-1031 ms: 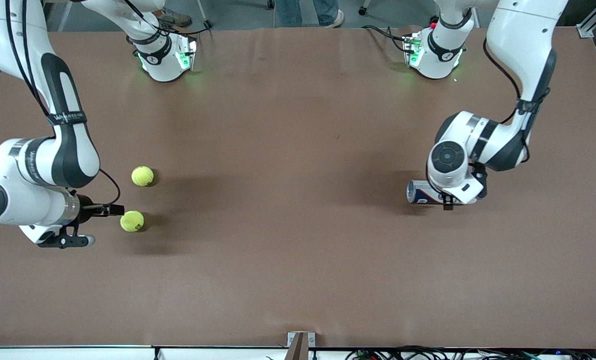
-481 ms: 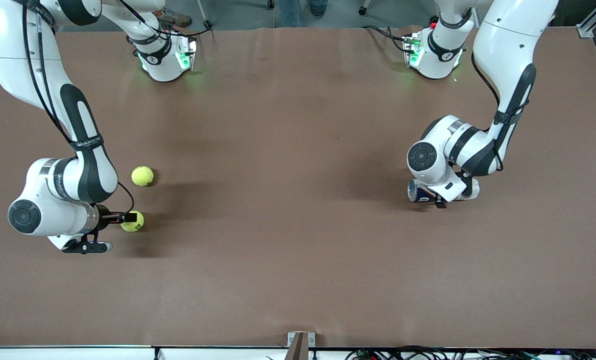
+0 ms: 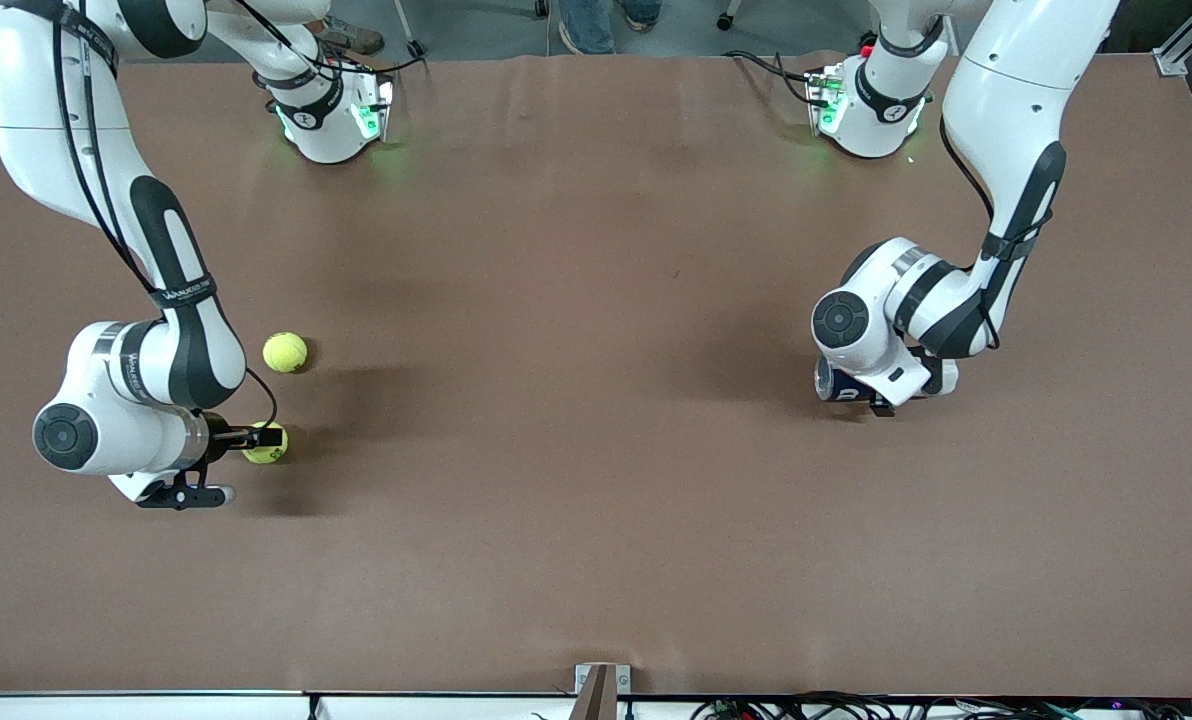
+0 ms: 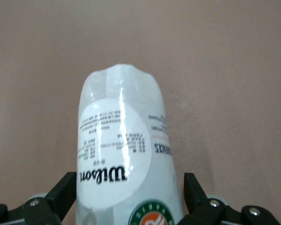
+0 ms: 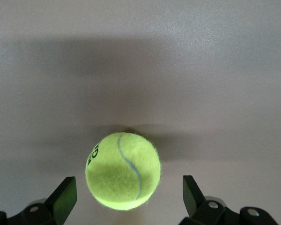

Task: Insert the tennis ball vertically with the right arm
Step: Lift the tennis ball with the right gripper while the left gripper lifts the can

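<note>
Front view: the right gripper (image 3: 264, 437) sits low at a tennis ball (image 3: 268, 447) on the table (image 3: 576, 400), a second ball (image 3: 285, 352) farther from the camera. The left gripper (image 3: 881, 405) is at a lying Wilson ball can (image 3: 836, 383).

Left wrist view: spread fingers (image 4: 63, 194) flank the can (image 4: 124, 159), not gripping.

Right wrist view: open fingers (image 5: 65, 197) straddle the ball (image 5: 123, 170), untouched.

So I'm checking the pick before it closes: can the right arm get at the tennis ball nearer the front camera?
Probably yes. The right gripper is open, its fingers astride the tennis ball with gaps either side, and nothing else lies between them. The other ball sits apart.
</note>
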You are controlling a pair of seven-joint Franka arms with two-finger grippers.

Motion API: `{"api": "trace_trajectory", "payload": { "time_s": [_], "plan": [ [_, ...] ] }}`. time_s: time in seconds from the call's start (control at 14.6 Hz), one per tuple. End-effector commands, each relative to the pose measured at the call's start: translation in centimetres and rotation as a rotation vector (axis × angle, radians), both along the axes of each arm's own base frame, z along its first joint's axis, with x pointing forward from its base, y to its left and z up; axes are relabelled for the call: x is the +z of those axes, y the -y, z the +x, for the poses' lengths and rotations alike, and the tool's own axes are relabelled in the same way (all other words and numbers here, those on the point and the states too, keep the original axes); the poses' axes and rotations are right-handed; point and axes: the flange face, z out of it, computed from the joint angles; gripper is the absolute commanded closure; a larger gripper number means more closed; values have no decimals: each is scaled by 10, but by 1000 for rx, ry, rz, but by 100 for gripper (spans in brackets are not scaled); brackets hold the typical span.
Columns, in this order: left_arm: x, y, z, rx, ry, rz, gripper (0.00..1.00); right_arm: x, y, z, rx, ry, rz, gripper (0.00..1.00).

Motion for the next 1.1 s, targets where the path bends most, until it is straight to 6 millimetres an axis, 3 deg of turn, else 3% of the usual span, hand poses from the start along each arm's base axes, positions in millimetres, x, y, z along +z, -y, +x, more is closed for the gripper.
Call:
{"api": "trace_trajectory", "payload": {
  "time_s": [0.0, 0.27, 0.48, 0.82, 1.03],
  "plan": [
    [-9, -10, -2, -13, -4, 33, 0, -7, -1, 0, -9, 0, 6, 0],
    [-14, -17, -5, 0, -38, 67, 0, -10, -3, 0, -6, -3, 7, 0],
    [-13, -17, -3, 7, -36, 75, 29, -14, -5, 0, -4, -6, 8, 0],
    [-6, -13, 3, 5, -23, 68, 29, -18, -6, 1, -3, -3, 9, 0],
    [16, -1, 19, 10, 19, 35, 29, -21, -6, 1, -4, -6, 10, 0]
  ]
}}
